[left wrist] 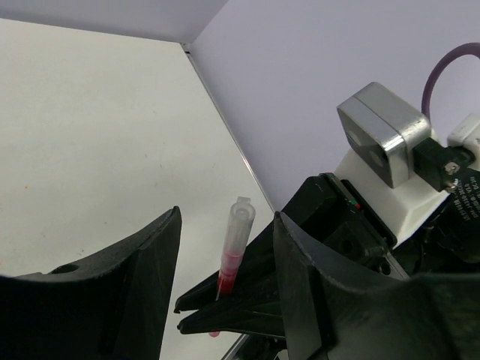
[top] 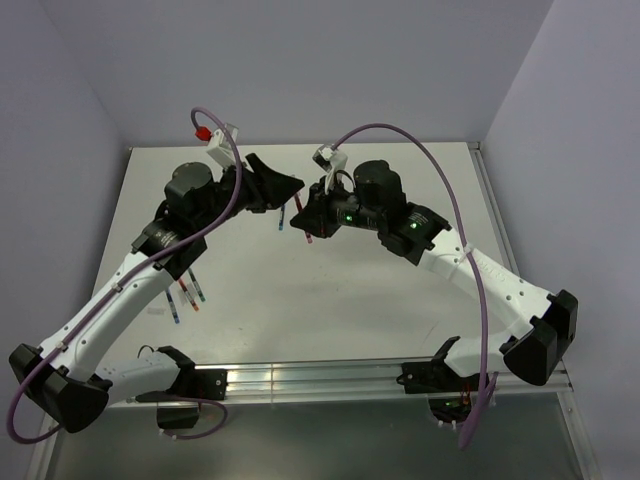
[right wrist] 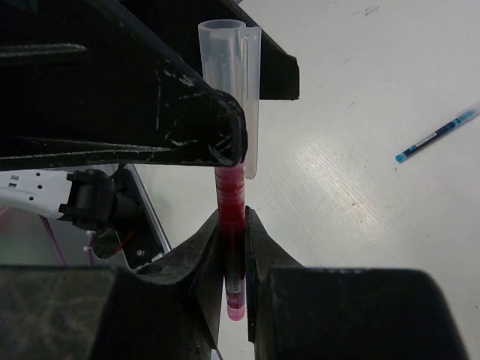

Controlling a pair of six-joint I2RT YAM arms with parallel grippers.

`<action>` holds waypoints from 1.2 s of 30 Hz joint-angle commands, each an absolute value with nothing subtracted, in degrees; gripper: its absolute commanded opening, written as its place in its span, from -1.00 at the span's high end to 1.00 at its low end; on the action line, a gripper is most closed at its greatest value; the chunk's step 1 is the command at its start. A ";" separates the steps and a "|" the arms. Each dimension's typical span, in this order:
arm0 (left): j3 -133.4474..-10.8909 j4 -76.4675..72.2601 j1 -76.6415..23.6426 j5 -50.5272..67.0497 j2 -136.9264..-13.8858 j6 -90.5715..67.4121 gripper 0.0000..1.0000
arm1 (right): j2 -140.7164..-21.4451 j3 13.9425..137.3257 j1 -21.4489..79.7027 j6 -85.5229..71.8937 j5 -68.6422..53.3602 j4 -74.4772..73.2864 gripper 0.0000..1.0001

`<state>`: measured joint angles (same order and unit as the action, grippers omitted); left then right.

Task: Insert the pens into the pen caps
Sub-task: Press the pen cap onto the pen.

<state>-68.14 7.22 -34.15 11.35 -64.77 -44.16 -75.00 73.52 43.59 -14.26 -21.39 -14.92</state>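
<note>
The right gripper point(right wrist: 234, 247) is closed narrow on a red pen point(right wrist: 231, 196) and holds it upright by the lower part. A clear cap point(right wrist: 225, 67) sits on the upper end of this pen. The left gripper point(left wrist: 226, 221) stands wide, one jaw on each side of the capped pen, and from its own camera the jaws seem not to touch it. Both grippers meet above the far middle of the table point(top: 400, 300). A blue pen point(right wrist: 439, 133) lies flat on the table beyond, and three more pens point(top: 187, 297) lie beside the left arm.
</note>
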 commanded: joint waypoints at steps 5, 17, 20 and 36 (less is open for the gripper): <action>-71.46 2.90 -33.84 13.71 -65.48 -43.24 -0.08 | -73.56 74.44 44.30 -14.41 -21.97 -12.39 1.00; -70.40 2.72 -33.84 16.52 -65.66 -43.33 0.26 | -74.00 75.15 44.30 -14.50 -20.57 -12.66 1.00; -70.49 3.07 -33.84 17.22 -65.57 -43.24 0.52 | -74.09 75.58 44.38 -14.41 -19.95 -13.18 1.00; -59.60 -10.79 -32.78 29.44 -58.89 -45.70 0.99 | -71.72 74.27 43.16 -15.73 -26.09 -10.20 1.00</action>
